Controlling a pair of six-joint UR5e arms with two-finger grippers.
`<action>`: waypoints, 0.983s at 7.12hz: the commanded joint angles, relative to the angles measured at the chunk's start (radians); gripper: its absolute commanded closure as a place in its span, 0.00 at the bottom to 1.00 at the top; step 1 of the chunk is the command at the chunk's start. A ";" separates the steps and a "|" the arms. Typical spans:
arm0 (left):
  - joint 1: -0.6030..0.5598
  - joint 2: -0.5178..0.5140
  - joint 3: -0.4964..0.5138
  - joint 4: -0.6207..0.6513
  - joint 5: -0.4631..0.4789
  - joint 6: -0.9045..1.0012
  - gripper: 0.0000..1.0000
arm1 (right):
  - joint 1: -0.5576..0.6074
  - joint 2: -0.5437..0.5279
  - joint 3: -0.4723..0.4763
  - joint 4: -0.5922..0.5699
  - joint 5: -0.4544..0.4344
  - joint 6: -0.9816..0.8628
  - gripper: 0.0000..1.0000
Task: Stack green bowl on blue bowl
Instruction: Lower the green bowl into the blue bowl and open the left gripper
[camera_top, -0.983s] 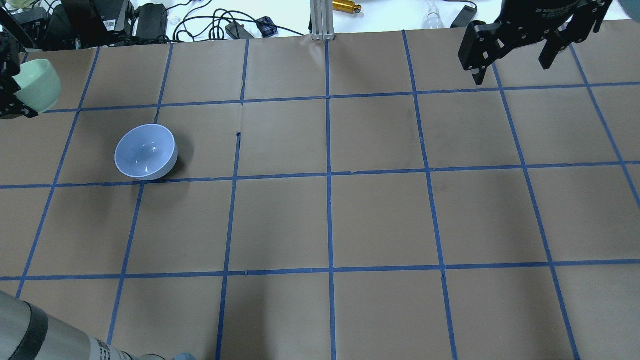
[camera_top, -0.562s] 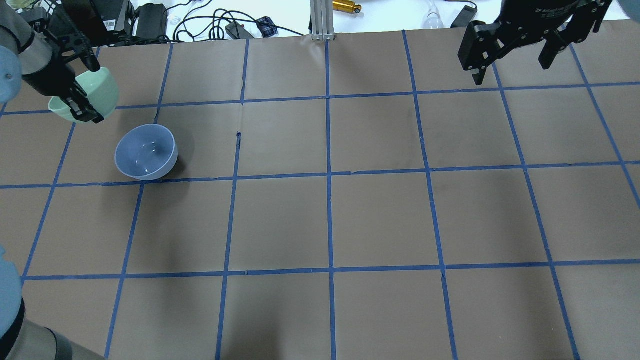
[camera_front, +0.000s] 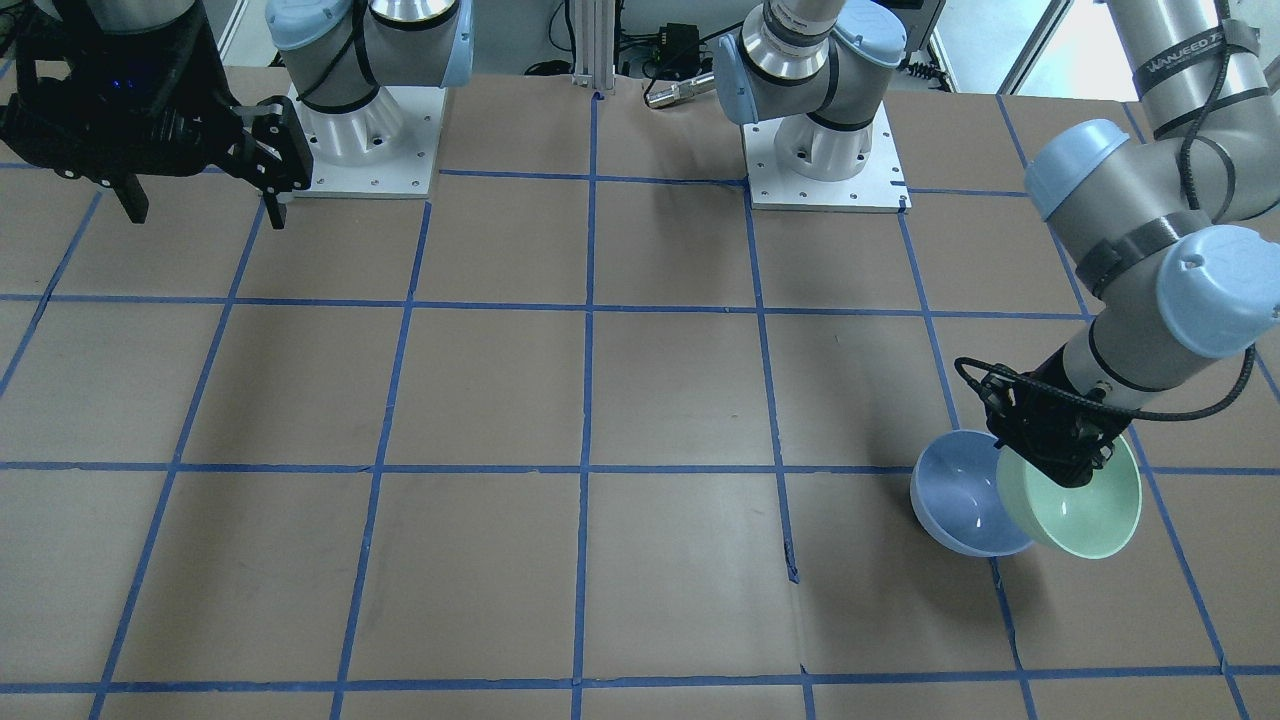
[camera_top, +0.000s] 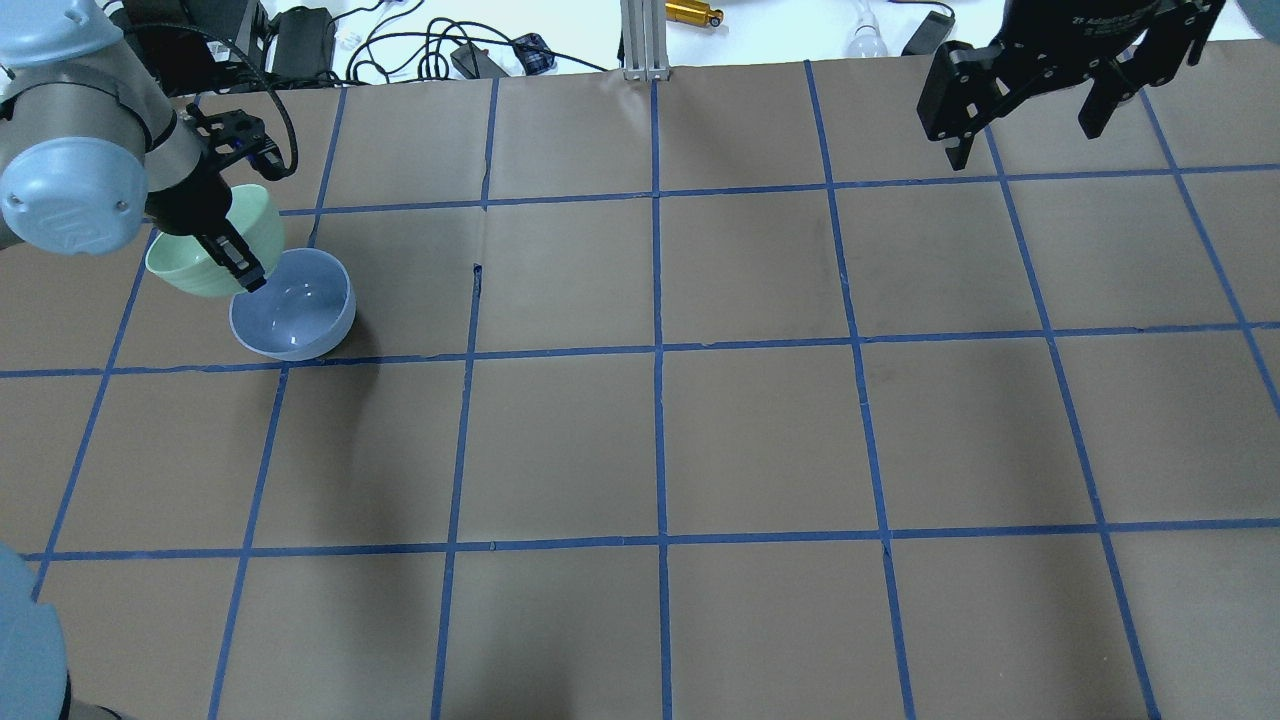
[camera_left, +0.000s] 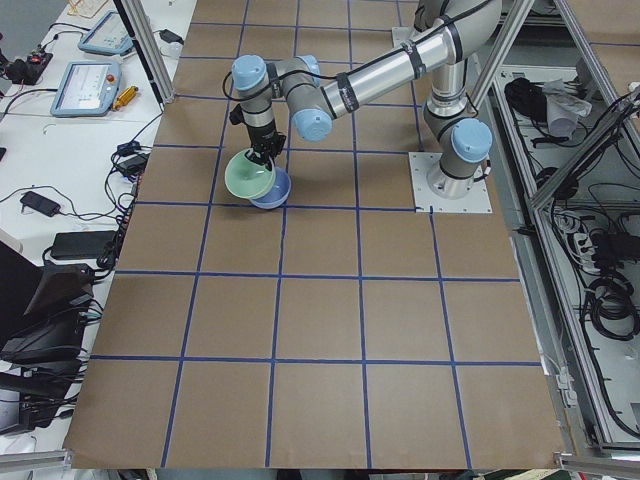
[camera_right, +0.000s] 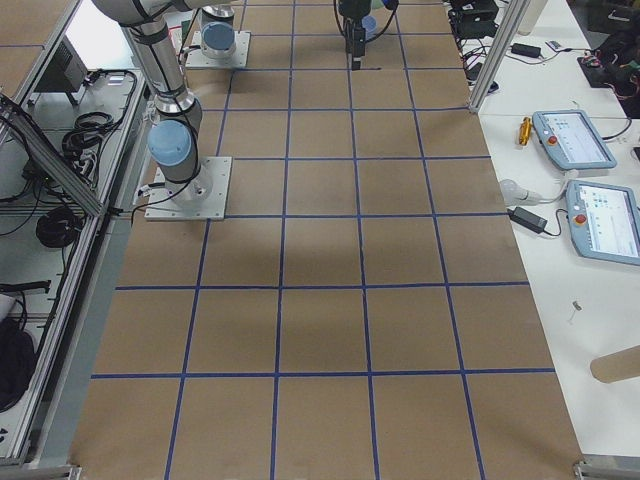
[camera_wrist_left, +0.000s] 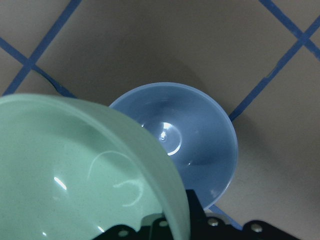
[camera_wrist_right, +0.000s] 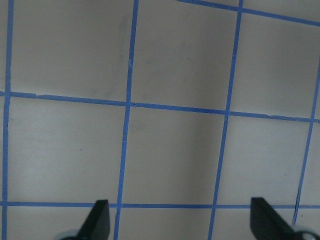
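Partly, green bowl (camera_front: 1088, 515) in left gripper (camera_front: 1068, 468) covers blue bowl (camera_front: 955, 495); cables (camera_top: 400, 45) beyond table (camera_top: 760, 430).

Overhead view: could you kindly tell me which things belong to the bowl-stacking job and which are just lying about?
Job: green bowl, held by the left end effector; blue bowl on the table.
Lying about: cables and gold cylinder beyond the table's far edge; right end effector, open and empty.
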 joint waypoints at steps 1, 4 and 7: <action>-0.022 0.041 -0.115 0.096 0.022 -0.084 1.00 | 0.000 0.000 0.000 0.000 0.000 0.000 0.00; -0.047 0.042 -0.186 0.211 0.025 -0.095 1.00 | 0.000 0.000 0.000 0.000 0.000 0.000 0.00; -0.050 0.033 -0.186 0.213 0.010 -0.103 0.03 | 0.001 0.000 0.000 0.000 0.000 0.000 0.00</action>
